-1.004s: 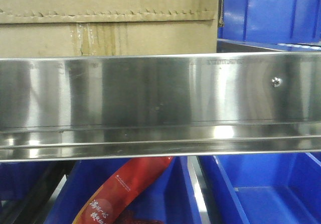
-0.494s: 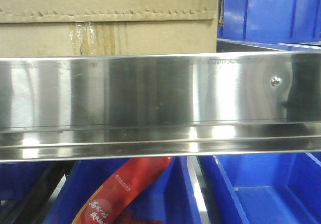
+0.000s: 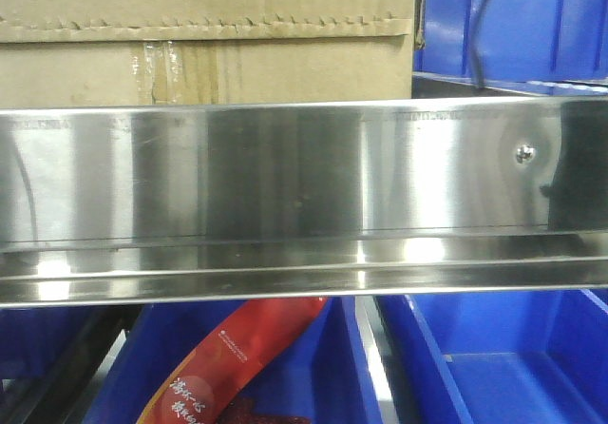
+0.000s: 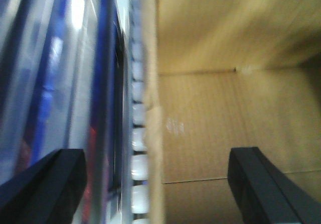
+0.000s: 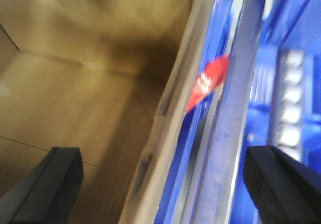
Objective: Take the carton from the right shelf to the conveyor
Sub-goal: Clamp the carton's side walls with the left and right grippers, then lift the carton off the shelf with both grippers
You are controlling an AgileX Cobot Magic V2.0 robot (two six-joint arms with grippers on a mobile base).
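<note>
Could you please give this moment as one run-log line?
stage: pre-grasp | carton: on right shelf | left gripper: open | right gripper: open

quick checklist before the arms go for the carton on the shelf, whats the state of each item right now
1. Carton seated on the right shelf, behind its front lip: ok.
2. Left gripper open, carton edge showing between its fingers: ok.
3. Right gripper open, carton edge showing between its fingers: ok.
4. Fingers touching the carton: cannot tell, both wrist views are blurred.
5. Room at the carton's right side, where a blue bin stands close: cannot tell.
6. Conveyor ready to receive: cannot tell, it is not in view.
</note>
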